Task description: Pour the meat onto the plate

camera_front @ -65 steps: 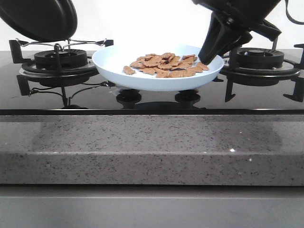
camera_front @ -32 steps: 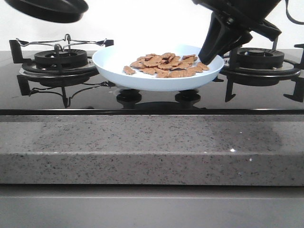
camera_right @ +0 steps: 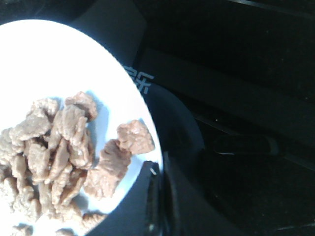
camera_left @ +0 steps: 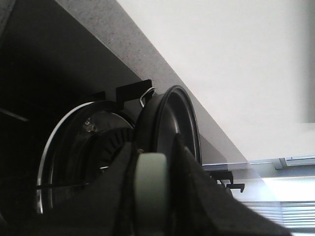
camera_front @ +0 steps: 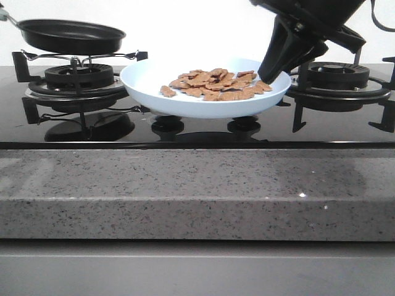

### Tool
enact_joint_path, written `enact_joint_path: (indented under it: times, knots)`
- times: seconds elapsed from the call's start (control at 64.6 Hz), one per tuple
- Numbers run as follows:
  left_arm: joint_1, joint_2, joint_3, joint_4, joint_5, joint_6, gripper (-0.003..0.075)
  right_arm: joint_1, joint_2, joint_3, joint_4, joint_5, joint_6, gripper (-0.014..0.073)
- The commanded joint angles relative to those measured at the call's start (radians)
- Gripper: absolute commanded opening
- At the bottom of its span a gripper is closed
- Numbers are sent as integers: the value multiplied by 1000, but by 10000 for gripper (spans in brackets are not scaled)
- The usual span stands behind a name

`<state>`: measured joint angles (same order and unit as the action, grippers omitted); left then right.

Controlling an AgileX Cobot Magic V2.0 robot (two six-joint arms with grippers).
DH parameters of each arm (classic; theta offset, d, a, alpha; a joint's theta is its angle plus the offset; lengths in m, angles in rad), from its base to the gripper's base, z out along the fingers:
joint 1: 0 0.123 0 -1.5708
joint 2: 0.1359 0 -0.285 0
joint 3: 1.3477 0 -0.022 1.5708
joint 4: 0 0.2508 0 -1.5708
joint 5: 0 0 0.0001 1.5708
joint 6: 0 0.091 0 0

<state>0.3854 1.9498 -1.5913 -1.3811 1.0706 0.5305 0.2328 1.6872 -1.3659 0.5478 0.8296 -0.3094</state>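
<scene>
My right pincer (camera_front: 271, 73) is clamped on the rim of the plate (camera_front: 148, 92), where the meat (camera_front: 216, 85) lies piled. My left pincer (camera_left: 152, 191) seems closed on the pale handle of the black pan (camera_front: 71, 36), level above the left burner (camera_front: 77, 77).

Right pincer (camera_front: 271, 73) matte black, tapering wedge-shaped fingers under an angular black housing, thin dark cable looping at the upper edge, left pincer (camera_left: 152, 196) with broad, dark, smooth fingers (camera_left: 118, 196), no markings legible
</scene>
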Motion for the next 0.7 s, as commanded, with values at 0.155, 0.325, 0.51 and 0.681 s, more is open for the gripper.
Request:
enact_joint_path:
  times: [0.155,0.325,0.51,0.681]
  knots:
    - [4,-35,-36,-96,57,-1,-20,-2,-53,-21,28,-29,-15,-112]
    - [4,-35,-36,-87,61,-1,-18,-2,-53,-21,28,-29,-15,-112]
    - [4,-35,-36,-63,61,-1,153,-2,-53,-21,28,-29,-15,-112]
    - [4,-35,-36,-36,68,32,456,-2,-53,-21,28,-29,-15,-112]
